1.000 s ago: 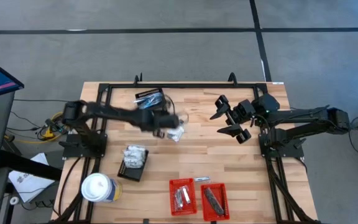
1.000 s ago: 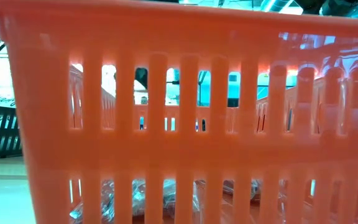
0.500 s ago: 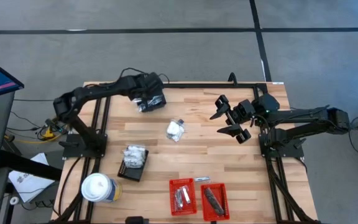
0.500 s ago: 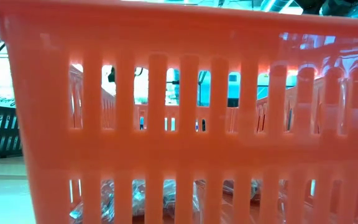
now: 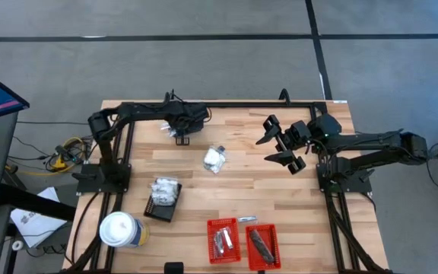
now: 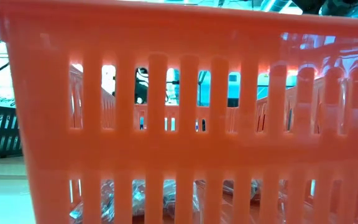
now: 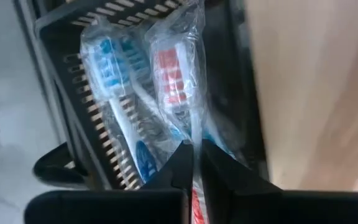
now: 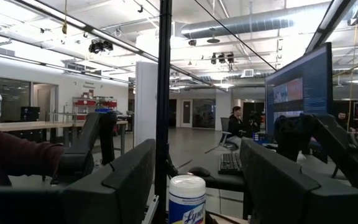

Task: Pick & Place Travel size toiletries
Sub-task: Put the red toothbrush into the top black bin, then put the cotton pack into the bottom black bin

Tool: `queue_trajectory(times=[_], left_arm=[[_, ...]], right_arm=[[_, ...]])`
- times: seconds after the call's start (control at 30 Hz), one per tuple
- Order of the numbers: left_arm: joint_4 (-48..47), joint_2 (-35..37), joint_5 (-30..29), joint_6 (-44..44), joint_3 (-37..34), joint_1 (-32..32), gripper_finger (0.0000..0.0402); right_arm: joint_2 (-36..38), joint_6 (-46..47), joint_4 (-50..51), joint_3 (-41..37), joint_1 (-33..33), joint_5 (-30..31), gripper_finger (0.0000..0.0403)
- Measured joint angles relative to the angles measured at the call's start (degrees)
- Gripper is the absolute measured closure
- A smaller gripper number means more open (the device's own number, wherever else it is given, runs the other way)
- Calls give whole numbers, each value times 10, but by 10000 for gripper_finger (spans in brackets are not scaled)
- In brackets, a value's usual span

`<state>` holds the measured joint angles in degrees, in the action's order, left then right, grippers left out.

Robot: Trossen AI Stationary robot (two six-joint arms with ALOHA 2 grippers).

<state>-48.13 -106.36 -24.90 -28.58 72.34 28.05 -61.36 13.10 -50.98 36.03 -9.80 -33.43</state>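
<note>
1. Left gripper [image 7: 196,163] over the far edge of the tabletop [image 5: 242,190], fingers [image 7: 180,163] pressed together with the white handle of a toothbrush between them.
2. Directly ahead of those fingers, in the left wrist view: clear-wrapped toothbrushes [image 7: 166,81], one with a blue head, one with a red head, lying in a black slotted basket [image 7: 73,112].
3. Right gripper [image 5: 284,144] held above the right side of the tabletop, fingers [image 5: 268,129] spread wide, empty, pointing toward the middle.
4. Between the two grippers, a small clear-wrapped white packet [image 5: 214,159] lying alone on the bare wood, apart from both.
5. Nearer the left front, a bundle of clear-wrapped silvery items [image 5: 164,189] sitting in a second black basket [image 5: 158,211].
6. Just beside it at the front left corner, a large white lidded cup [image 5: 119,229].
7. At the front edge, two red slotted baskets side by side: left red basket [image 5: 222,240] with silvery pieces, right red basket [image 5: 262,245] with dark sticks.
8. One thin pale tube [image 5: 246,220] on the wood just behind the red baskets.
9. Low view filled by an orange-red basket wall [image 6: 185,149], crinkled silvery wrappers [image 6: 135,199] showing through the lower slots.
</note>
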Motion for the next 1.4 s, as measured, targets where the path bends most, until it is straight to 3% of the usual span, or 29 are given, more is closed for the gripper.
queue_trajectory(times=[0.13, 0.43, 0.8, 1.13, 1.4], left_arm=[[3, -6, -37, -1, 0, 0, 385], [18, 20, -45, 1, 0, -9, 322], [25, 150, -55, 19, 0, -41, 231], [58, 238, 100, 126, 0, -92, 221], [66, 203, 130, 161, 0, -213, 237]], right_arm=[[0, 0, 0, 0, 0, 0, 173], [0, 0, 1, 0, -1, 0, 173], [0, 0, 6, 0, -1, 0, 173], [0, 0, 7, 0, -1, 0, 173], [0, 0, 10, 0, -1, 0, 173]])
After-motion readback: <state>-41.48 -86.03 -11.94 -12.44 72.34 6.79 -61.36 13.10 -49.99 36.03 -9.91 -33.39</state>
